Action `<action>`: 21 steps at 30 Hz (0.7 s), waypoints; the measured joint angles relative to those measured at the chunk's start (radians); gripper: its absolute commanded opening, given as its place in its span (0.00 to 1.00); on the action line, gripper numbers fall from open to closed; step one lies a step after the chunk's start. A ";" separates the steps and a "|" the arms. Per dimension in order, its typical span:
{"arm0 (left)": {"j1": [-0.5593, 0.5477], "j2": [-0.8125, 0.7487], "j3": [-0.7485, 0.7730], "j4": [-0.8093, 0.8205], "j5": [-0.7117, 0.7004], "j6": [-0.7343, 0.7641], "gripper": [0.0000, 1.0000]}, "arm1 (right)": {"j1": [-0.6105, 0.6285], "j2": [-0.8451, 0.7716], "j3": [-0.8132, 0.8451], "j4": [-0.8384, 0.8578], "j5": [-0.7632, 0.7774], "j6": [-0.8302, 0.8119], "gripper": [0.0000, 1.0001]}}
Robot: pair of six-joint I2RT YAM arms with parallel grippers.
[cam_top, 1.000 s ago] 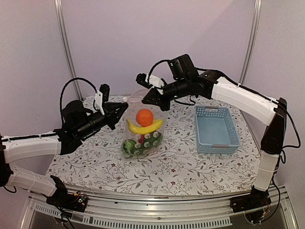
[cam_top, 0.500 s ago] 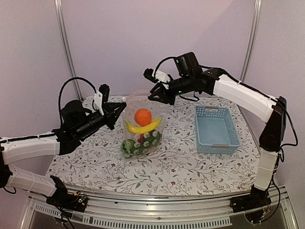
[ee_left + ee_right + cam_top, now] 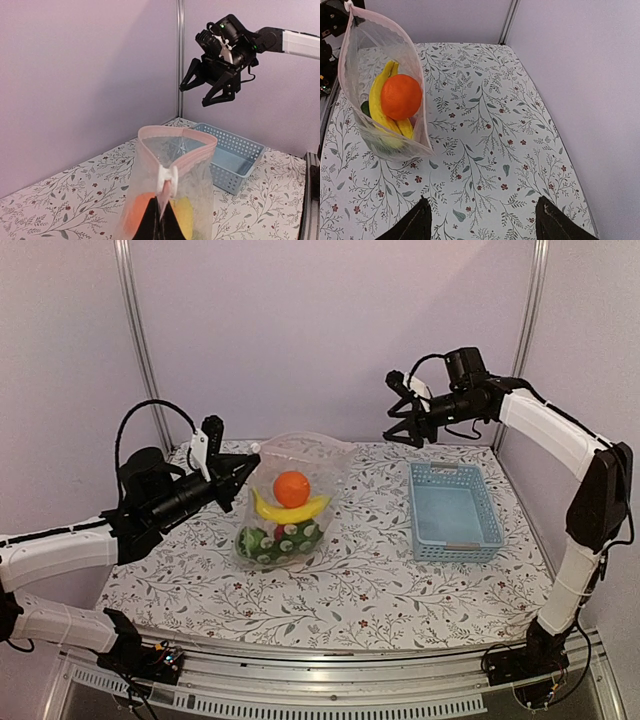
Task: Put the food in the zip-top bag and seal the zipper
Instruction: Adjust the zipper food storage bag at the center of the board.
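The clear zip-top bag (image 3: 300,465) stands upright on the table, its mouth gaping. Inside lie the food pieces: an orange (image 3: 291,488) on yellow bananas (image 3: 290,510), with green pieces (image 3: 268,542) underneath. In the right wrist view, orange (image 3: 400,96) and bananas (image 3: 381,107) show through the mouth. My left gripper (image 3: 161,222) is shut on the end of the pinkish zipper (image 3: 177,134), just below its white slider (image 3: 167,179). My right gripper (image 3: 400,425) hangs open and empty, high up and to the right of the bag; its fingertips (image 3: 422,212) frame bare tablecloth.
A light-blue plastic basket (image 3: 455,540) sits to the right of the bag, with nothing in it. The floral tablecloth (image 3: 350,580) covers the table. Purple walls with metal posts (image 3: 135,340) close off the back.
My right gripper has let go of the bag's mouth, opened, and swung to the right. The bag has shifted slightly left. My left gripper keeps its hold.
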 measured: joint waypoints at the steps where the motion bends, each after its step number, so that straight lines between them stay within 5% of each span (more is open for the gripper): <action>1: 0.000 0.000 0.000 -0.002 0.003 0.000 0.00 | 0.003 0.013 0.000 -0.008 -0.034 -0.017 0.71; 6: 0.002 0.000 0.000 -0.013 0.023 0.000 0.00 | 0.041 0.108 0.023 -0.070 -0.158 -0.074 0.72; 16: 0.006 0.000 0.000 -0.017 0.035 -0.001 0.00 | 0.139 0.198 0.050 -0.074 -0.172 -0.096 0.67; 21: 0.012 -0.011 0.000 -0.023 0.036 -0.001 0.00 | 0.143 0.213 0.077 -0.042 -0.181 -0.068 0.33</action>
